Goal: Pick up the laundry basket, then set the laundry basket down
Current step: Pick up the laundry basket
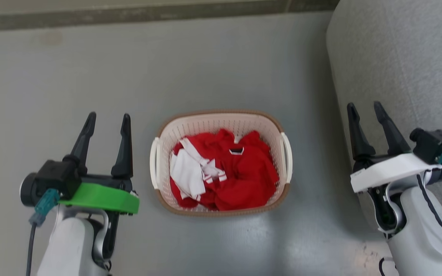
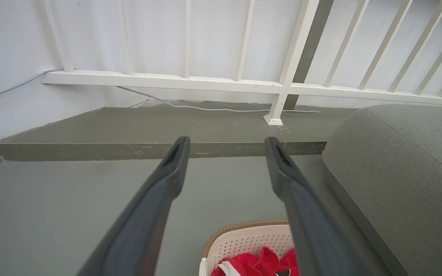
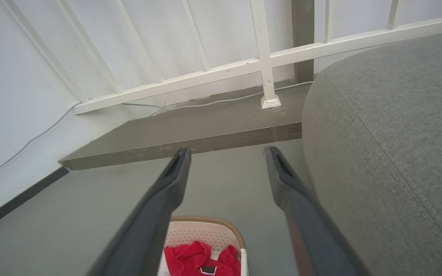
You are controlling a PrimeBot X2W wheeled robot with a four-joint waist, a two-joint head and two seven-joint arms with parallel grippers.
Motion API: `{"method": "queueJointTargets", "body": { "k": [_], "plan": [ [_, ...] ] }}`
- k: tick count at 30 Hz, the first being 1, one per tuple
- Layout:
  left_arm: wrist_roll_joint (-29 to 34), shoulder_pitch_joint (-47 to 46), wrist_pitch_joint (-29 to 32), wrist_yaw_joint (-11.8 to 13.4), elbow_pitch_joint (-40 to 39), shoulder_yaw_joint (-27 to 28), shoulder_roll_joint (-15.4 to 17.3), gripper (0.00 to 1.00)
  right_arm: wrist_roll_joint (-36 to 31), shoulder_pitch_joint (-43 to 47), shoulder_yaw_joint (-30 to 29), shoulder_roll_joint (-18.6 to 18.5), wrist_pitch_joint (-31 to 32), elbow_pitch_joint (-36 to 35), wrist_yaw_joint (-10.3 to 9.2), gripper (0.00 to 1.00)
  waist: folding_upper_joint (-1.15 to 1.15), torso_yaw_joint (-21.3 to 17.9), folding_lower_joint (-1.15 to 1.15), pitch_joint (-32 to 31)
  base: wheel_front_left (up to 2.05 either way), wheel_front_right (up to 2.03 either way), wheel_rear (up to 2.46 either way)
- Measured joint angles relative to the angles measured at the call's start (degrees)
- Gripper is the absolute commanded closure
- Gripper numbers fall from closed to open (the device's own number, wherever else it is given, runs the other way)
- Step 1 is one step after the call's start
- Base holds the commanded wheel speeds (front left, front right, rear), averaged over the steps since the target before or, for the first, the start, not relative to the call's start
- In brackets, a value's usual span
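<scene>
One grey sofa fills two o'clock. On the floor at centre sits the laundry basket, stiff perforated plastic and probably light. It holds soft red clothes and a white garment. Its side handles, at nine and three o'clock, look the best holds. The left gripper and right gripper flank it, spread and empty.

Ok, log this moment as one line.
stage: pickup not started | laundry basket: on floor, red and white clothes inside | left claw: open, apart from basket | right claw: open, apart, by sofa
</scene>
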Motion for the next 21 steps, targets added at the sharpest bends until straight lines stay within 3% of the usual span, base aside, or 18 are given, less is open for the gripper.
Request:
{"method": "queueJointTargets", "body": {
  "k": [21],
  "plan": [
    [-0.77, -13.16, -0.08, -1.26, 13.54, -0.09, -0.34, 0.00, 2.76, -10.88, 1.41, 1.08, -0.05, 14.27, 0.51, 0.00, 0.00, 0.22, 0.01, 15.98, 0.00, 0.00, 0.00]
  ]
}}
